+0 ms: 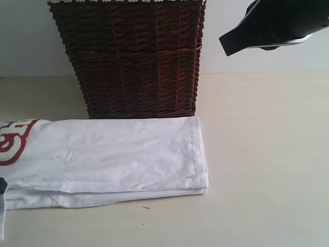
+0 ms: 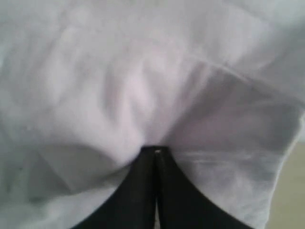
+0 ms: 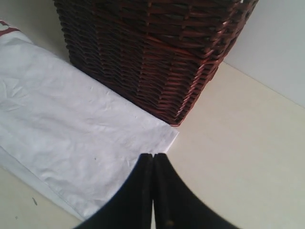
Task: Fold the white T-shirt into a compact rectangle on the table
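- Locate the white T-shirt (image 1: 118, 154), soft cotton with red-outlined lettering. In the exterior view it lies on the smooth pale cream counter (image 1: 267, 154) as a long folded band. It runs from the left edge of that view to about the middle.
- Note the stacked layers along the band's near edge. The red lettering shows only at the far left end.
- Check the far edge of the band: it lies right at the base of the dark brown woven wicker basket (image 1: 133, 56), which stands upright behind the shirt.
- Inspect the left tool (image 2: 155, 152) in the left wrist view. Its black fingers are clenched together, and blurred white fabric gathers at the tips and fills nearly all of that view. Read this as a grasp on the shirt.
- Inspect the right tool (image 3: 153, 157) in the right wrist view. Its fingers are clenched with nothing between them, and it hangs near the shirt corner beside the basket.
- In the exterior view, a black part of the right arm (image 1: 272, 23) shows at the upper right, clear of the shirt.
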Robot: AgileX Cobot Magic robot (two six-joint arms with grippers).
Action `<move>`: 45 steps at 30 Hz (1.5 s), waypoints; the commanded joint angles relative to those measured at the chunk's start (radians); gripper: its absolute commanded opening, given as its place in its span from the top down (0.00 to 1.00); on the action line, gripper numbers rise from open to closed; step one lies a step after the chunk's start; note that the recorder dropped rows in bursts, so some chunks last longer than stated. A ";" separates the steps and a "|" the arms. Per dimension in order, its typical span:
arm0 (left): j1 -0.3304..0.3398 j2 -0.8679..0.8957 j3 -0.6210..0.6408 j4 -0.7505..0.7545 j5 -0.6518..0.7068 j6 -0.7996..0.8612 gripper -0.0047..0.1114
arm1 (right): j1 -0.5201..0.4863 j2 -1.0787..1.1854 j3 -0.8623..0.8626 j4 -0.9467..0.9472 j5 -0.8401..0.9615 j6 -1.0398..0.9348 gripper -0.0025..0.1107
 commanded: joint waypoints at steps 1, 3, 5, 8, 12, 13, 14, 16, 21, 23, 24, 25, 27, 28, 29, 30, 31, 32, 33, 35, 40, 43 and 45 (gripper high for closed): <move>0.004 0.037 0.041 0.088 0.222 -0.016 0.96 | -0.005 -0.008 -0.009 0.000 0.009 -0.008 0.98; 0.004 0.015 0.041 0.088 0.219 -0.016 0.96 | -0.005 -0.008 -0.009 0.000 0.018 -0.008 0.98; 0.004 -0.008 0.041 0.088 0.212 -0.014 0.96 | -0.005 -0.008 -0.007 0.000 0.016 -0.008 0.98; 0.004 -0.060 0.034 0.084 0.183 0.011 0.96 | -0.005 -0.008 -0.007 0.000 0.016 -0.008 0.98; 0.004 -0.170 -0.007 -0.015 0.106 0.078 0.96 | -0.005 -0.008 -0.007 0.004 0.014 -0.008 0.98; 0.004 -0.201 -0.019 -0.079 0.085 0.123 0.96 | -0.005 -0.008 -0.007 0.009 0.014 -0.008 0.98; 0.004 -0.228 -0.029 -0.156 0.071 0.168 0.96 | -0.005 -0.008 -0.007 0.011 0.014 -0.008 0.98; 0.004 -0.273 -0.056 -0.325 0.042 0.306 0.96 | -0.005 -0.008 -0.007 0.020 0.014 -0.008 0.98; -0.050 -0.285 -0.076 -0.709 0.026 0.573 0.96 | -0.005 -0.008 -0.007 0.026 0.008 -0.008 0.98; -0.132 -0.237 -0.076 -0.694 -0.029 0.582 0.96 | -0.005 -0.008 -0.007 0.026 0.003 -0.006 0.98; -0.169 -0.201 -0.076 -0.681 -0.053 0.580 0.96 | -0.005 -0.008 -0.007 0.026 -0.002 -0.006 0.98; -0.213 -0.160 -0.076 -0.668 -0.081 0.578 0.96 | -0.005 -0.008 -0.007 0.026 -0.004 -0.006 0.98; -0.291 -0.085 -0.076 -0.657 -0.147 0.578 0.96 | -0.005 -0.008 -0.007 0.026 -0.004 -0.004 0.98; -0.320 -0.044 -0.076 -0.657 -0.181 0.576 0.96 | -0.005 -0.008 -0.007 0.026 -0.004 -0.004 0.98; -0.344 -0.007 -0.076 -0.657 -0.206 0.576 0.96 | -0.005 -0.008 -0.007 0.026 -0.004 -0.004 0.98; -0.360 0.022 -0.080 -0.654 -0.222 0.576 0.96 | -0.005 -0.008 -0.007 0.026 -0.004 -0.004 0.98; -0.377 0.054 -0.089 -0.650 -0.224 0.576 0.96 | -0.005 -0.008 -0.007 0.026 -0.004 -0.004 0.98; -0.392 0.083 -0.101 -0.648 -0.214 0.576 0.96 | -0.005 -0.008 -0.007 0.026 -0.004 -0.004 0.98; -0.404 0.108 -0.111 -0.643 -0.200 0.576 0.96 | -0.005 -0.008 -0.007 0.026 -0.004 -0.004 0.98; -0.432 0.145 -0.141 -0.635 -0.151 0.576 0.96 | -0.005 -0.008 -0.007 0.026 -0.004 -0.004 0.98; -0.508 0.175 -0.210 -0.544 -0.046 0.533 0.96 | -0.005 -0.008 -0.007 0.026 -0.004 -0.004 0.98; -0.547 0.156 -0.251 -0.429 -0.007 0.446 0.96 | -0.005 -0.008 -0.007 0.026 -0.004 -0.004 0.98; -0.559 0.128 -0.271 -0.413 0.018 0.429 0.96 | -0.005 -0.008 -0.007 0.026 -0.004 -0.004 0.98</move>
